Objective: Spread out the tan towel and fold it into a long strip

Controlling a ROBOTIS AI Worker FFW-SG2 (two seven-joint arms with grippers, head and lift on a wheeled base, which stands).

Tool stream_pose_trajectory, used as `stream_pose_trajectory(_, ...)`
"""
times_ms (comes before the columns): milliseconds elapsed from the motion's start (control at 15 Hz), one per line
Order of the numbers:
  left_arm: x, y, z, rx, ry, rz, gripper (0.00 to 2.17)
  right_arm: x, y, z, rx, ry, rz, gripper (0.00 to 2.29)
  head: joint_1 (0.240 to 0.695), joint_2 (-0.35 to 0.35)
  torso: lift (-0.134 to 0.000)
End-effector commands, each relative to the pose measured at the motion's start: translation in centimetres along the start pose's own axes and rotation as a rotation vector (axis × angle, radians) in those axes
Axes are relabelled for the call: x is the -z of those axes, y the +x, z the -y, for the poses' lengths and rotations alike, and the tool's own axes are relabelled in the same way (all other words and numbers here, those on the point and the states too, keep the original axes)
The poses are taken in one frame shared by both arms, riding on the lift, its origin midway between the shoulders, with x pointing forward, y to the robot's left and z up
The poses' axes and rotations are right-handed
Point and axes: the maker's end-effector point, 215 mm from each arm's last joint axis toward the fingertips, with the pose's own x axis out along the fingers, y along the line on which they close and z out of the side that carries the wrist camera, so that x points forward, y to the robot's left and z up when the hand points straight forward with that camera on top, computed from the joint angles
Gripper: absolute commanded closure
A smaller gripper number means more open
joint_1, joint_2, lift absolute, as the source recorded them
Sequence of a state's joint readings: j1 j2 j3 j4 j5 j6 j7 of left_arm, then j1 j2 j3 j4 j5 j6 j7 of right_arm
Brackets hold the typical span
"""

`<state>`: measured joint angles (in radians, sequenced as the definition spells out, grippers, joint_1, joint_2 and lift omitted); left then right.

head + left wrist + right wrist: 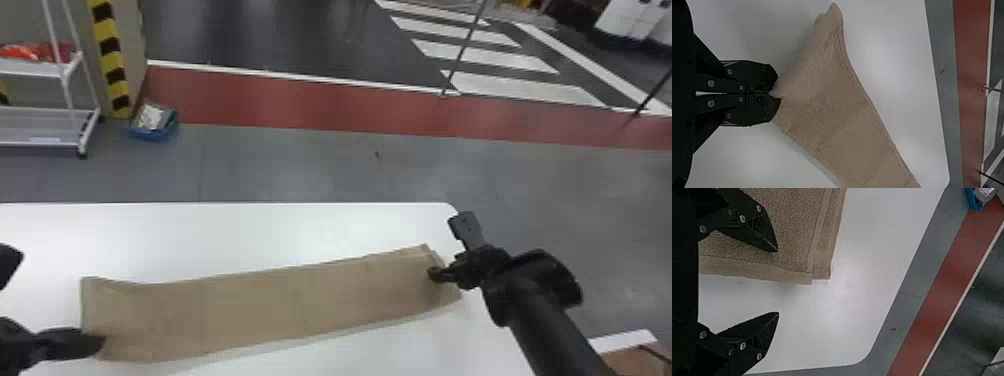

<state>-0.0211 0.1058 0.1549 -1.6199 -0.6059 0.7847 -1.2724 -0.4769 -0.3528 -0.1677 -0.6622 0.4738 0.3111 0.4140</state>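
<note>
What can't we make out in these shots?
- Tan towel underside, head view: hidden by its own top layer, so no full layer count.
- Pinched bit of towel, left wrist view: hidden between the left tool's fingers.
- Right tool, right wrist view: one finger hides the towel under it; can't tell if it touches.
- Contents of blue bin, head view: too small.
- Red items on rack, head view: blurred, cut off by left edge.

The towel is plain tan, the table white, the jaws black.
</note>
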Motion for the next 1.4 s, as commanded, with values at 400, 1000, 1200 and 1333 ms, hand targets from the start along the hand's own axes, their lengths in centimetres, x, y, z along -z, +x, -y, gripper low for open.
stream_pose_trajectory(400, 0.2, -0.2, -0.2, -0.002, 0.039, 0.008, 2.14, -1.5, 0.3, -1.0, 0.005, -0.028, 0.054, 1.78, 0.695, -0.279, 0.000)
stream_pose_trajectory(1000, 0.6, -1.9, -1.9, -0.030, 0.076, 0.011, 2.14, 2.5, -0.4, -4.7, -0.097, -0.003, -0.011, 2.07, 0.695, -0.252, 0.000)
stream_pose_trajectory(1200, 0.6, -2.8, -3.3, -0.060, 0.078, 0.008, 2.14, 3.8, -2.1, -7.9, -0.163, 0.034, -0.013, 2.07, 0.695, -0.226, 0.000)
stream_pose_trajectory(1333, 0.1, -2.8, -3.7, -0.070, 0.077, 0.009, 2.14, 4.5, -3.4, -9.4, -0.188, 0.044, -0.016, 2.07, 0.695, -0.212, 0.000)
